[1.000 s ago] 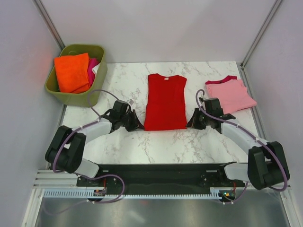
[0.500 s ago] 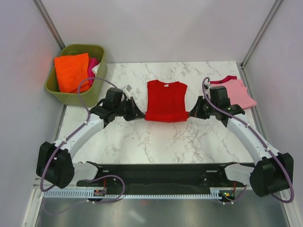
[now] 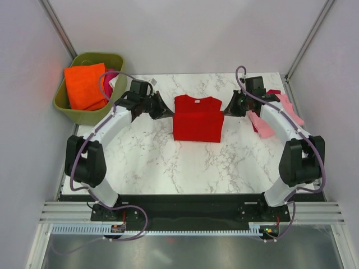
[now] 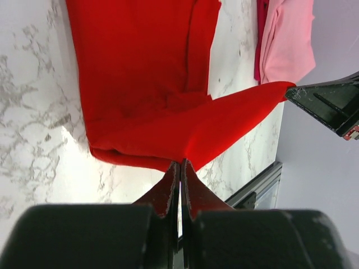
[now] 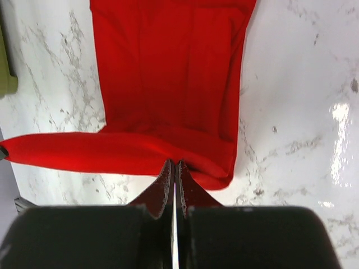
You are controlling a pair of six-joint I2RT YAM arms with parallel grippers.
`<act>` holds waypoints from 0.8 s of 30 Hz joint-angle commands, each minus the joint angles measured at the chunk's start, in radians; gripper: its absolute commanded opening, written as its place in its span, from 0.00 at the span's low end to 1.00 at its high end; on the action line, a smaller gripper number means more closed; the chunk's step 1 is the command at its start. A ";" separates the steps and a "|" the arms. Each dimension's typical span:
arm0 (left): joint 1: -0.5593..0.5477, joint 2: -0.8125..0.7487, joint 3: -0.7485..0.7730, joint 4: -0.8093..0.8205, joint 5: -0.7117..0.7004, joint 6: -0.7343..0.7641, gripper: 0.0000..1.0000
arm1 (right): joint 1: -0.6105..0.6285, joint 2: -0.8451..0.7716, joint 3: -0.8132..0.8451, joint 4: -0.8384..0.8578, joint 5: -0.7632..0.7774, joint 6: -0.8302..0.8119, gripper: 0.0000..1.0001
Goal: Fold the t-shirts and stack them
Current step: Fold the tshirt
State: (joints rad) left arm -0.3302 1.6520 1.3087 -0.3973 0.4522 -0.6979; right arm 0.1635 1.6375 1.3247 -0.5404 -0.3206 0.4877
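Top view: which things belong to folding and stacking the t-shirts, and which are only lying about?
Belong to the job: red t-shirt, held by left tool and right tool; pink t-shirt; olive-green tub; orange cloth inside it.
Lying about: nothing.

larger t-shirt (image 3: 196, 119): table (image 3: 168, 162) centre | smaller t-shirt (image 3: 262, 128): right of it | tub (image 3: 84, 116): far left
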 commanded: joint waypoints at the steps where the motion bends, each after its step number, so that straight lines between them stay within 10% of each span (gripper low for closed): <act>1: 0.025 0.038 0.099 -0.015 0.026 0.031 0.02 | -0.025 0.065 0.123 0.007 -0.017 0.011 0.00; 24: 0.108 0.731 0.855 -0.044 0.149 -0.058 0.11 | -0.090 0.622 0.633 0.039 -0.051 0.121 0.02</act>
State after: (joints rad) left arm -0.2344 2.2963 2.0369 -0.4450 0.5465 -0.7155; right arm 0.0921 2.1899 1.8771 -0.5335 -0.3641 0.5697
